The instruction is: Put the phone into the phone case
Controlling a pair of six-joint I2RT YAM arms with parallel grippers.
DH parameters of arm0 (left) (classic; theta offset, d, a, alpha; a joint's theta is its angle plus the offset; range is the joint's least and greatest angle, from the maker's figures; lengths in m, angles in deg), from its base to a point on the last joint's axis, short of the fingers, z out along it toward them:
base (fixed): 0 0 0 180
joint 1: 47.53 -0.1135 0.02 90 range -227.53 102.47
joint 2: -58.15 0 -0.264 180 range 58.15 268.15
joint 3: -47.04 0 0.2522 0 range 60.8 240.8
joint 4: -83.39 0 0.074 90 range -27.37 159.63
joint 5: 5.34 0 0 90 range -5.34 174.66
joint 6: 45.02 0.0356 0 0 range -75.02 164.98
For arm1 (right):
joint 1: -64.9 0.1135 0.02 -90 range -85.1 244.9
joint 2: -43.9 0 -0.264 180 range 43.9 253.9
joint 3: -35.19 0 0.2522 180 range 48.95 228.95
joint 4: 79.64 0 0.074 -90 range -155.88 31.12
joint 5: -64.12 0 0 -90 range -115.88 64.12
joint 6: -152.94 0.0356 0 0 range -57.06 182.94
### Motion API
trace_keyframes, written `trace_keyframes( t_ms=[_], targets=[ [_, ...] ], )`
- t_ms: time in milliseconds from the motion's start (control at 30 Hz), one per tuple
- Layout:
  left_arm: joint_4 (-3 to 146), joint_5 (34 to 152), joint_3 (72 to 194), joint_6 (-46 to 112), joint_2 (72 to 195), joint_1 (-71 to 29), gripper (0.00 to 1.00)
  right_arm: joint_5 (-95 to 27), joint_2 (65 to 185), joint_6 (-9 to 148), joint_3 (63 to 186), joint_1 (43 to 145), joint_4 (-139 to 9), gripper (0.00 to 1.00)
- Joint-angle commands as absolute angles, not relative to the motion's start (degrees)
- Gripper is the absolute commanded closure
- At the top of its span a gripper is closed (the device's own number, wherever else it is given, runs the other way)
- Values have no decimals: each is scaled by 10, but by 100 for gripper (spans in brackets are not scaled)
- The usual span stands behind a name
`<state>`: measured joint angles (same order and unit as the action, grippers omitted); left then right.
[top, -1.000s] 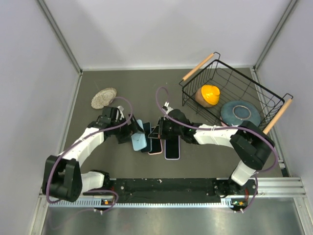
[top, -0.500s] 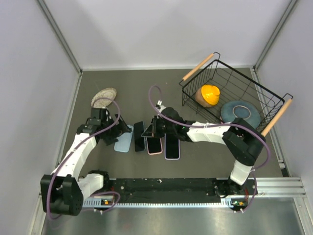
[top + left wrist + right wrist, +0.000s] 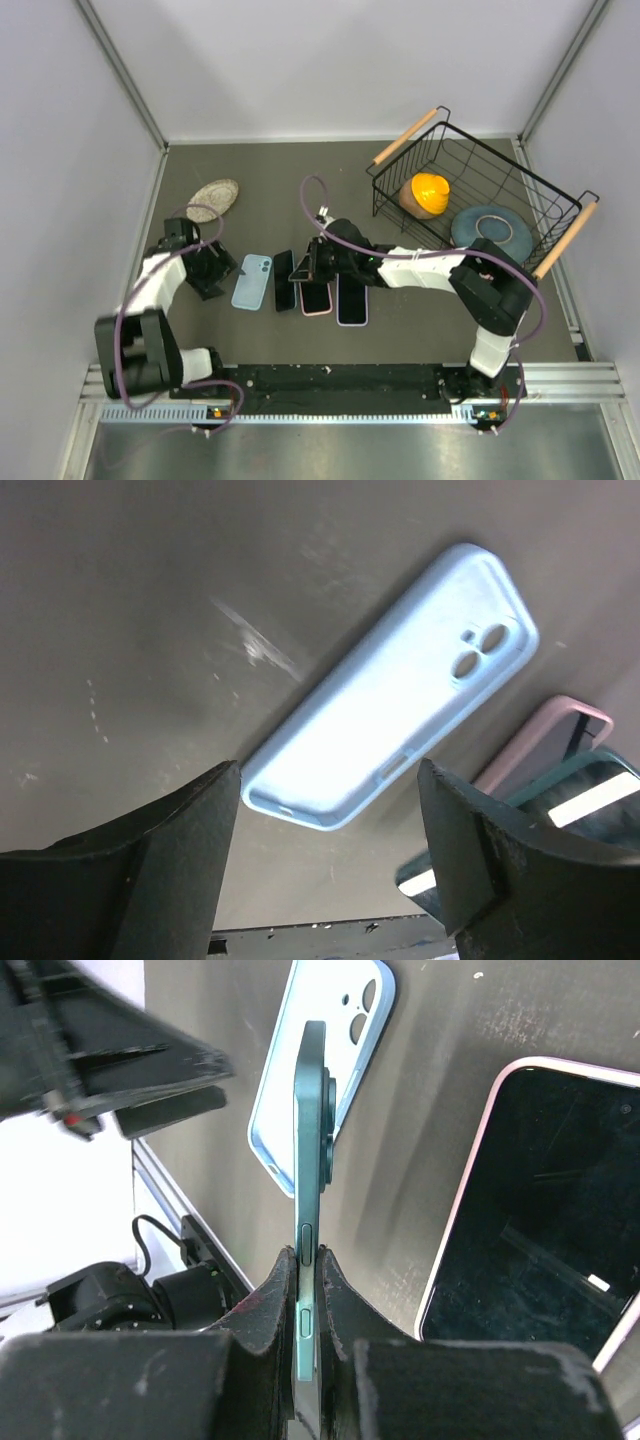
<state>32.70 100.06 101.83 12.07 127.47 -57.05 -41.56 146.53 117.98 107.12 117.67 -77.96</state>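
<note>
so the right gripper point(image 3: 306, 1280) is pinched tight on the slim dark green phone point(image 3: 311, 1140), held on edge, while the left gripper point(image 3: 328, 780) gapes wide and empty near the pale blue silicone case point(image 3: 400, 710)

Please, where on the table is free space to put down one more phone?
Bare table lies at the back, between the woven coaster and the wire basket, and in the near strip between the row of phones and the arms' base rail. The middle is crowded: blue case, that row, left claw, right claw.
</note>
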Motion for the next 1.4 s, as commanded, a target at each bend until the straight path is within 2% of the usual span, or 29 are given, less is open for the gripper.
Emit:
trace_keyframes(
  t_ms=[0,200,300,433,500,600,667,767,833,900,967,1033,1367],
  targets=[
    [319,1007,1067,155,1380,-589,25,-415,1408,1168,1098,1184,-798,100],
    [377,1099,1031,154,1423,-594,38,-431,1401,1173,1097,1183,-804,100],
    [396,1115,997,149,1410,-593,48,-425,1398,1164,1099,1184,-791,100],
    [420,1154,942,128,1376,-582,53,-429,1406,1159,1109,1184,-791,100],
    [437,1179,902,103,1343,-581,53,-432,1413,1158,1114,1184,-800,100],
    [441,1181,879,84,1290,-581,47,-448,1423,1155,1113,1184,-818,100],
    [411,1158,901,79,1259,-582,39,-449,1433,1155,1117,1183,-819,100],
    [371,1071,966,74,1249,-590,41,-452,1454,1146,1154,1184,-798,100],
    [325,997,1004,75,1258,-598,48,-456,1472,1141,1177,1184,-779,100],
    [297,948,1052,86,1275,-604,77,-465,1501,1136,1217,1184,-745,100],
    [292,878,1068,76,1288,-604,100,-475,1516,1134,1240,1184,-724,100],
    [309,883,1066,58,1299,-611,100,-463,1523,1136,1241,1184,-726,100],
    [435,1094,1009,83,1412,-610,100,-496,1599,1138,1313,1184,-680,100]
  ],
)
